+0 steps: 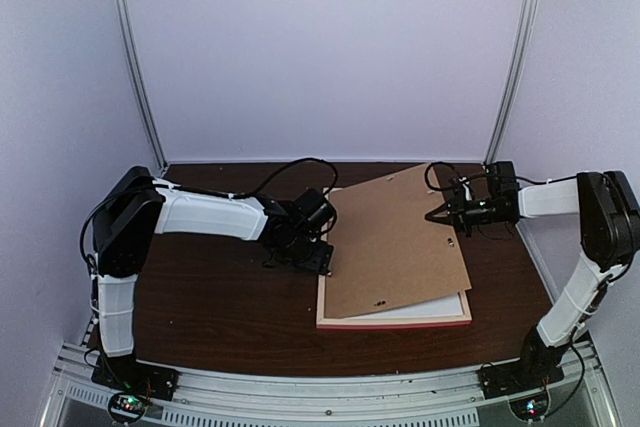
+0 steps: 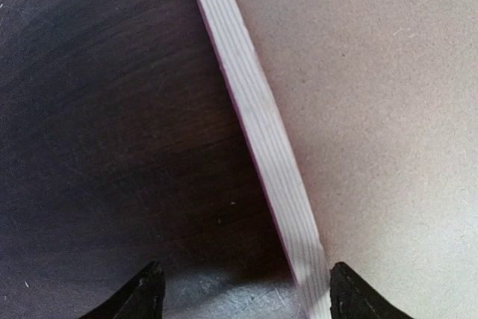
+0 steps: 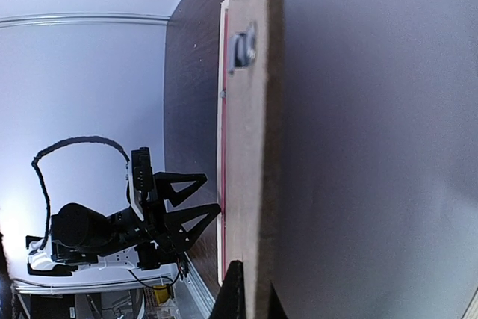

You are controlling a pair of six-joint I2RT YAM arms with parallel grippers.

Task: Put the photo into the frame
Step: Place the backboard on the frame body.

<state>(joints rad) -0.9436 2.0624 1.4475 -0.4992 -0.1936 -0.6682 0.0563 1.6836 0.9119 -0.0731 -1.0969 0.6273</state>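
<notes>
Dark wood-grain tabletop (image 1: 220,297), closed in by pale lilac walls (image 1: 320,47); two metal poles (image 1: 130,57) are seen rising at the back corners. The frame (image 1: 395,323) is laid flat on the right-centre of the tabletop, its pink near rail turned toward the arm bases. A brown board (image 1: 395,242) is held tilted and skewed over the frame, far right side raised, near side resting low. A white sheet (image 1: 440,307) is seen inside the frame beneath the board; whether it is the photo or a mat cannot be told, and no printed picture is made out anywhere. Left arm: upper link stood upright from the near-left base, forearm stretched rightward across the tabletop, wrist bent down at the frame's left rail. The left fingers (image 1: 318,252) are spread wide and grasp nothing; in the wrist view the pale wood side of the rail runs between the two tips, close by the right-hand one, with bare tabletop on one side and board on the other. Right arm: raised from the near-right base to a high elbow at the table's right edge, forearm reaching left and roughly level. The right fingers (image 1: 440,215) are clenched on the board's far right edge, which is seen edge-on in the wrist view, a small metal clip (image 3: 243,46) fixed to it.
</notes>
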